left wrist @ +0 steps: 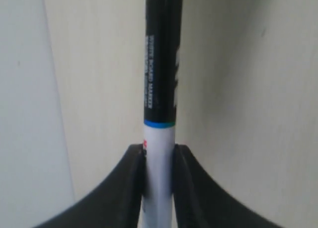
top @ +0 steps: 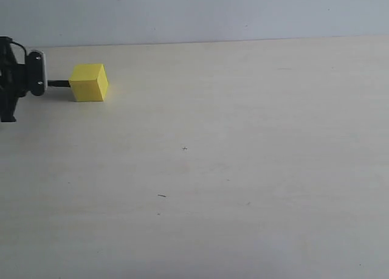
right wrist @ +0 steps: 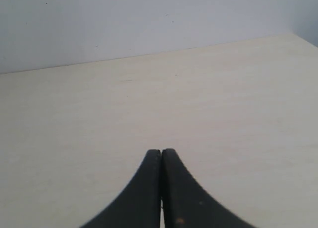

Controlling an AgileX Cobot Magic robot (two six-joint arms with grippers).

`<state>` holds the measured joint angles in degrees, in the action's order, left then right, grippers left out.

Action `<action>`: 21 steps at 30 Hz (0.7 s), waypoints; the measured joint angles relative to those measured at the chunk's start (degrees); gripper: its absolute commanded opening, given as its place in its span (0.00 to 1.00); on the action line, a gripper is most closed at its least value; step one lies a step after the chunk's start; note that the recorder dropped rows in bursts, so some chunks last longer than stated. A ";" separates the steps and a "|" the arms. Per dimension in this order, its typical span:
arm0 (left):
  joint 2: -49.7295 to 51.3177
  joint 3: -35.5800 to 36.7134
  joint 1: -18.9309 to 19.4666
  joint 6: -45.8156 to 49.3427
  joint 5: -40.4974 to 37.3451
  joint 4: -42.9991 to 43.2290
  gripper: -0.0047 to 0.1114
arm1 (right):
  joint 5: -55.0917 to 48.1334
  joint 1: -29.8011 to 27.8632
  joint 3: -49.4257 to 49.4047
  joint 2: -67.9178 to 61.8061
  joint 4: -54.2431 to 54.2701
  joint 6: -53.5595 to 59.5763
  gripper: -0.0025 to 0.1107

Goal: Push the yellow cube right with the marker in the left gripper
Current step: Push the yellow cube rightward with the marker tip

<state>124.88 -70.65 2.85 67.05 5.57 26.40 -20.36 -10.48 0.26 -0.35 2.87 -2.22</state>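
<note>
The yellow cube [top: 89, 82] sits on the pale table at the far left of the exterior view. My left gripper [top: 37, 75] reaches in from the left edge, shut on the marker [top: 58, 82], whose dark end reaches the cube's left face. In the left wrist view the black fingers [left wrist: 133, 183] clamp the marker's [left wrist: 160, 89] white barrel, and its black part runs away from the jaws; the cube is out of that view. My right gripper [right wrist: 161, 151] is shut with nothing in it and does not appear in the exterior view.
The light wooden tabletop [top: 231, 169] stretches to the right of the cube, with a few tiny dark specks [top: 161, 196]. A pale wall [top: 194, 11] rises behind the table's back edge.
</note>
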 measured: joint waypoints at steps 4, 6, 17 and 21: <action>0.00 0.00 -6.99 -0.45 -0.68 -1.83 0.04 | 0.00 0.00 0.00 0.00 0.00 0.00 0.02; 0.00 0.00 -8.96 -0.59 -0.31 -2.39 0.04 | 0.00 0.00 0.00 0.00 0.00 0.00 0.02; 0.00 0.00 -6.18 -1.03 -5.57 -6.76 0.04 | 0.00 0.00 0.00 0.00 0.00 0.00 0.02; 0.00 0.00 -6.41 -1.03 -5.57 -6.79 0.04 | 0.00 0.00 0.00 0.00 0.00 0.00 0.02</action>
<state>124.88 -70.65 -3.57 66.02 0.00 19.61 -20.36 -10.48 0.26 -0.35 2.87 -2.22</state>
